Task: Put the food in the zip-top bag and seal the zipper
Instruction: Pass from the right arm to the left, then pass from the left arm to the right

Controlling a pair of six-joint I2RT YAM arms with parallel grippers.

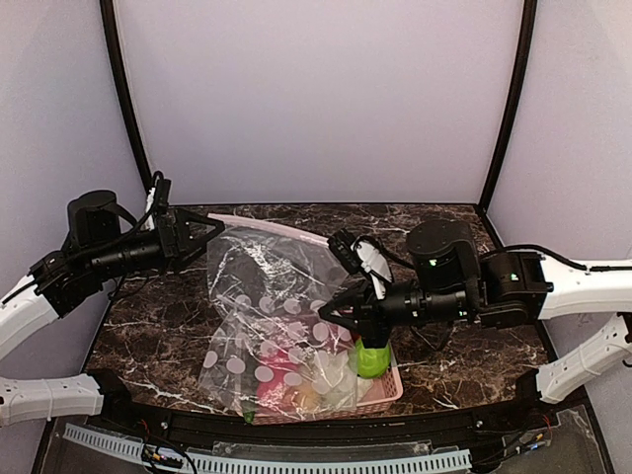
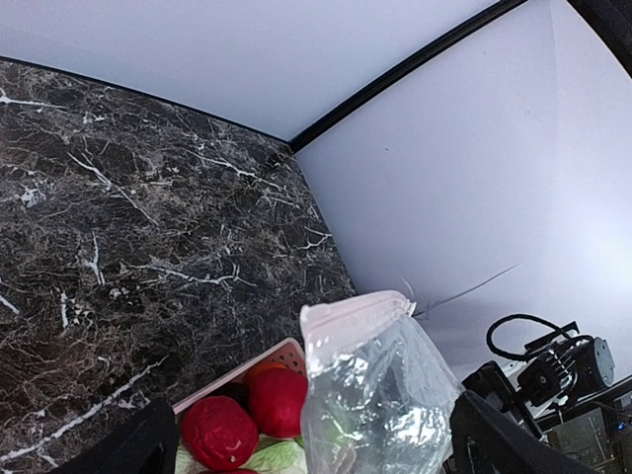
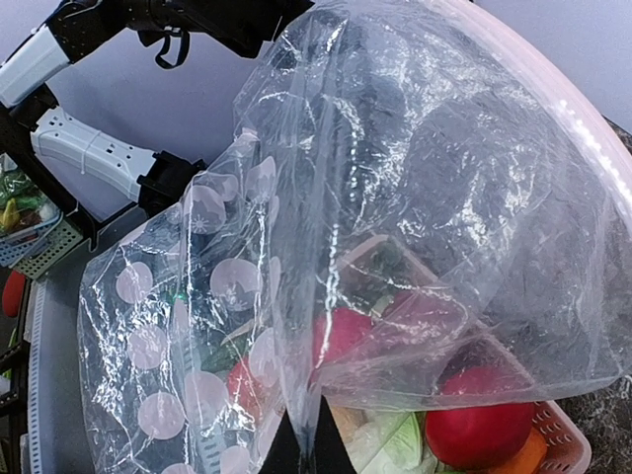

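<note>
My right gripper (image 3: pixel 304 434) has its fingers pressed together on a fold of the zip-top bag (image 1: pixel 259 296), pinching the clear film low on its front face. My left gripper (image 1: pixel 209 237) is spread wide. On the left wrist view the bag's upper corner stands up between the two fingers, but I cannot tell whether either finger touches it. The bag is lifted off the dark marble table (image 1: pixel 158 316), with its long axis slanting from the far left, beside the left gripper, down toward the near edge. There its lower part, printed with pale ovals, drapes over the pink basket (image 1: pixel 393 387). The zipper (image 1: pixel 267 223) runs along the raised far edge, from the left gripper toward the right arm. The food sits in the basket: two red balls (image 2: pixel 278 400), another red ball (image 3: pixel 479 415), pale cabbage (image 3: pixel 395 439) and a green piece (image 1: pixel 372 358) just below my right gripper. Most of it shows only through the film.
</note>
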